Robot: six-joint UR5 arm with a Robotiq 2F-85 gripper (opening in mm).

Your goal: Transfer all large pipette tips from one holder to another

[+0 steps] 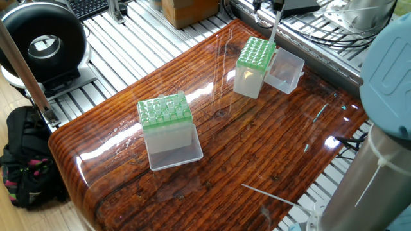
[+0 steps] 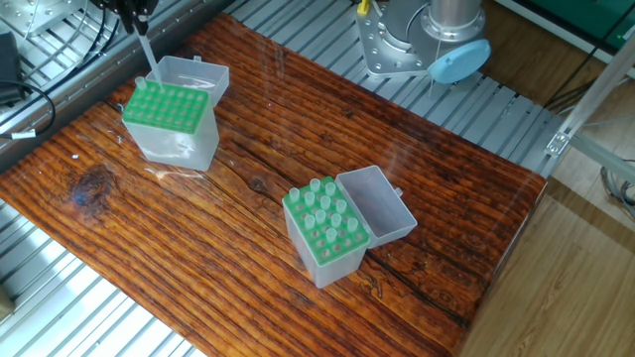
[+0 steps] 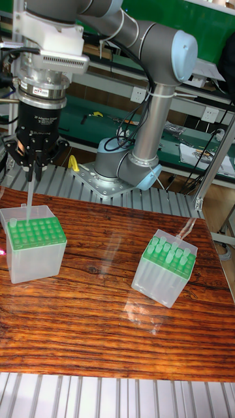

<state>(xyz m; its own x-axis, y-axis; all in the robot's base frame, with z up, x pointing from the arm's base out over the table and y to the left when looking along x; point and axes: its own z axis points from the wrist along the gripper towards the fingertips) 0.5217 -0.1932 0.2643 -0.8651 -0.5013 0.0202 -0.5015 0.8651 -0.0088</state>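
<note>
Fingers [image 3: 34,171] pinch my pipette tip [image 3: 30,193] by its wide top; I judge it light, stiff, slippery above the holder [image 3: 37,236].

Wide bare table [image 2: 248,129] lies between the two green-topped boxes [image 2: 169,124] [image 2: 325,230], each with its open lid [image 2: 382,205] beside it, while a cable tie on my arm, seemingly, sticks out near one edge.

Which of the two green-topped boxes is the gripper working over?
The green-topped box under the gripper, its rack nearly empty; the other box holds many tips.
</note>
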